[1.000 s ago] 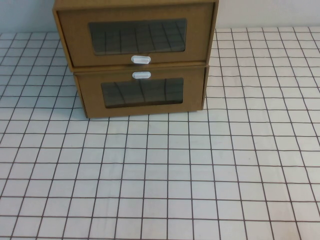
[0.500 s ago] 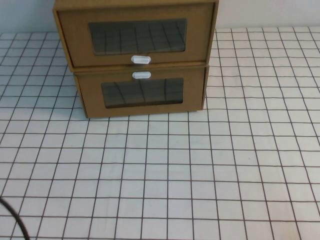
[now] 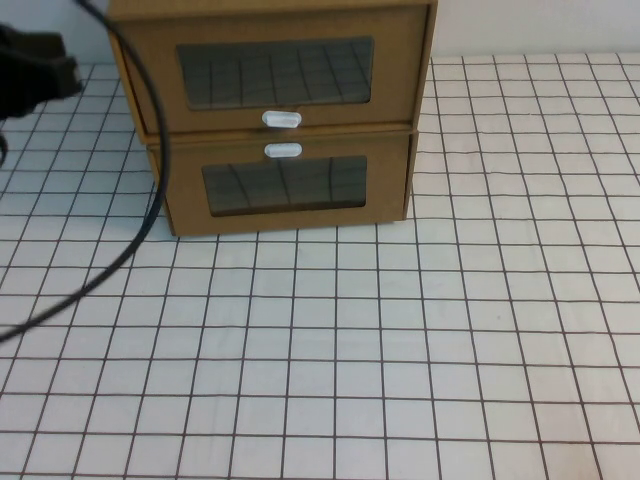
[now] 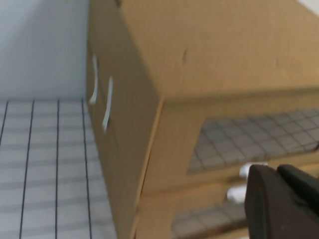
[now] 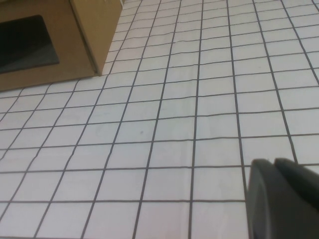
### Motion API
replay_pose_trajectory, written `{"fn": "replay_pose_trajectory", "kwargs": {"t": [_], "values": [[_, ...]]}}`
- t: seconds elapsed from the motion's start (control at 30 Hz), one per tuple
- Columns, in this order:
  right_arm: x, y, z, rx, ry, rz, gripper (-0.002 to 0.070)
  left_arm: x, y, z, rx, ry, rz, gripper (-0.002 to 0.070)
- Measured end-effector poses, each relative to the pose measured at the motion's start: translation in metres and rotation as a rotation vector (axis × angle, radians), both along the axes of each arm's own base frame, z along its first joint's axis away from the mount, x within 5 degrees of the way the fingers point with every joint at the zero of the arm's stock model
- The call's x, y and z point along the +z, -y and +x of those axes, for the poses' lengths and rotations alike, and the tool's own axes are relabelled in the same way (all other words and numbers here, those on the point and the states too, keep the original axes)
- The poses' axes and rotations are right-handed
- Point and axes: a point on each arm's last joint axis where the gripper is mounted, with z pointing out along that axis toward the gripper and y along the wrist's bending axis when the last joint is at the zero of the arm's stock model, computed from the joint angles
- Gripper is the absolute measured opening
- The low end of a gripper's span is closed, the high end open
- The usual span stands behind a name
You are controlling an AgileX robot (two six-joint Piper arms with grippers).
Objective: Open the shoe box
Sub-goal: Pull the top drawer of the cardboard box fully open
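The brown cardboard shoe box (image 3: 275, 115) stands at the back of the table as two stacked units with dark windows. Both fronts are closed, with the upper white handle (image 3: 281, 119) just above the lower white handle (image 3: 283, 150). My left gripper (image 3: 35, 75) hovers in the air left of the box's top, apart from it. In the left wrist view the left gripper (image 4: 276, 172) is shut and empty, facing the box (image 4: 209, 55) near its left front corner. My right gripper (image 5: 273, 164) is shut over bare table, right of the box (image 5: 55, 40), and is out of the high view.
A black cable (image 3: 150, 200) from the left arm hangs across the box's left edge and down over the checked tablecloth (image 3: 400, 350). A pale wall (image 4: 45, 45) rises behind the box. Two white strips (image 4: 99, 92) mark the box's left side.
The left arm has risen into the high view at the upper left, trailing its cable across the box's left side. Box and handles have not moved.
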Motion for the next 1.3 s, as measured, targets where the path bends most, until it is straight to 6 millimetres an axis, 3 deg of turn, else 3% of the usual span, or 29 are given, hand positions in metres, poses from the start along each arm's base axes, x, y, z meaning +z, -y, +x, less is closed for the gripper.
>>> {"fn": "replay_pose_trajectory", "kwargs": {"t": [0.2, 0.4, 0.63, 0.9, 1.1, 1.3], "values": [[0.0, 0.0, 0.0, 0.0, 0.0, 0.0, -0.0013, 0.034, 0.019, 0.068, -0.094, -0.004, 0.072, -0.0002], [0.0, 0.0, 0.0, 0.0, 0.0, 0.0, -0.0013, 0.034, 0.031, 0.114, -0.151, -0.04, 0.082, -0.0002], [0.0, 0.001, 0.0, -0.003, 0.004, -0.04, -0.0013, 0.036, 0.043, 0.146, -0.224, -0.037, 0.057, -0.0002], [0.0, 0.001, 0.0, -0.003, 0.005, -0.044, -0.0013, 0.051, 0.057, 0.18, -0.324, -0.038, 0.056, -0.0002], [0.004, 0.002, 0.001, -0.014, 0.046, -0.025, -0.0013, 0.032, 0.064, 0.203, -0.361, -0.123, 0.041, -0.0002], [0.018, 0.002, 0.004, -0.052, 0.176, 0.147, -0.0013, 0.011, 0.068, 0.213, -0.387, -0.206, 0.044, -0.0002]]}}
